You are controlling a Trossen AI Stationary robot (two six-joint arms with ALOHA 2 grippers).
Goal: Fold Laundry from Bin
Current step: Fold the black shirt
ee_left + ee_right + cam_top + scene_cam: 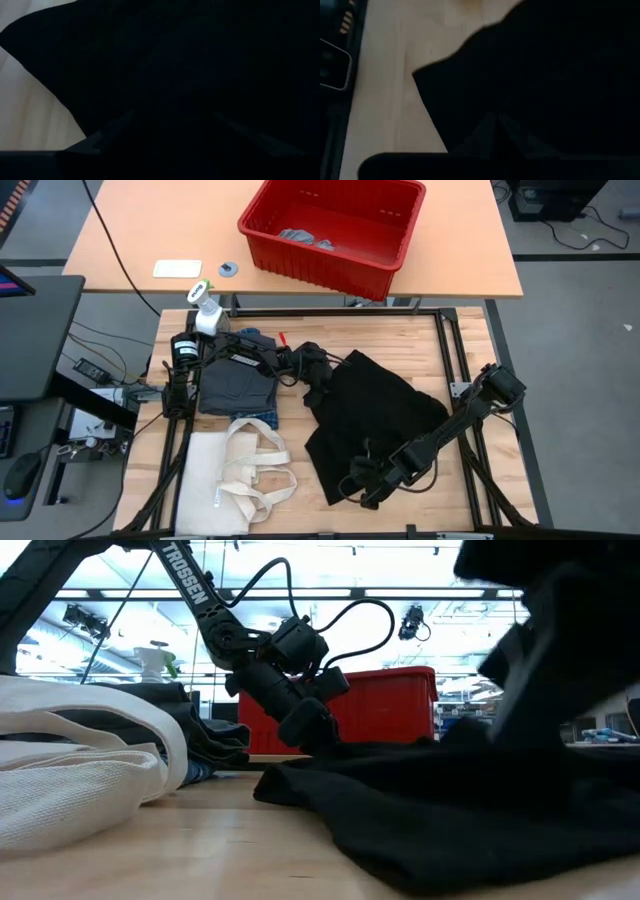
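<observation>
Right end effector (362, 480) pinches the black garment's (370, 415) crumpled near edge (left end effector (312, 383) spread).

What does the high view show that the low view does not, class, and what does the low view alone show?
Only the high view shows light grey pieces inside the red bin and the right gripper at the black garment's near edge. Only the low view shows the room's ceiling lights behind the table. Both show the bin, the black garment, the cream tote bag and the left gripper on the black cloth.
</observation>
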